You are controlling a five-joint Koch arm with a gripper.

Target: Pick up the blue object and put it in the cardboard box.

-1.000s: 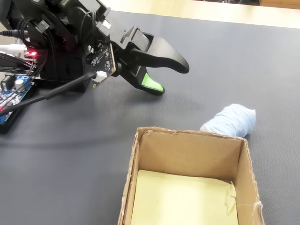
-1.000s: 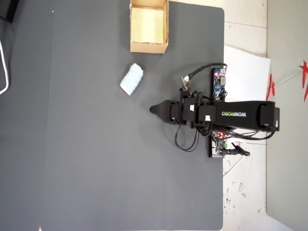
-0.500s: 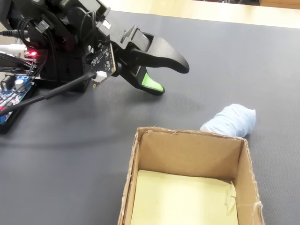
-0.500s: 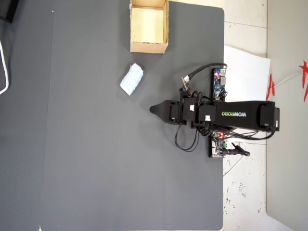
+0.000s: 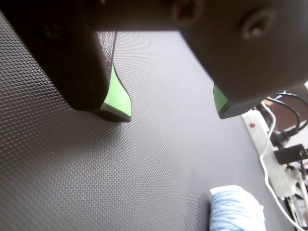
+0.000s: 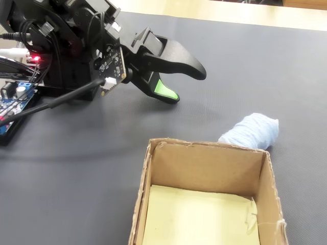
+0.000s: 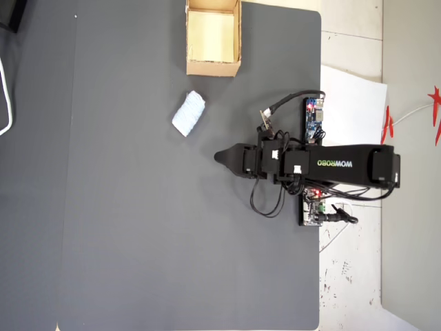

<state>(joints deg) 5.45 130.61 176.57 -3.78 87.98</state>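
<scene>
Yarn-textured oblong blue object beside cardboard box.

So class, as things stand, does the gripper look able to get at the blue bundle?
Probably yes: the gripper is open, and only bare mat separates it from the blue bundle; the cardboard box sits off to one side.

Dark gray textured mat, pale tiled floor w/ white paper sheet, wood strip beyond.

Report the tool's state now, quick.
Tool: open and empty, jaws apart over the bare mat; blue object lies off to the side, untouched.
</scene>
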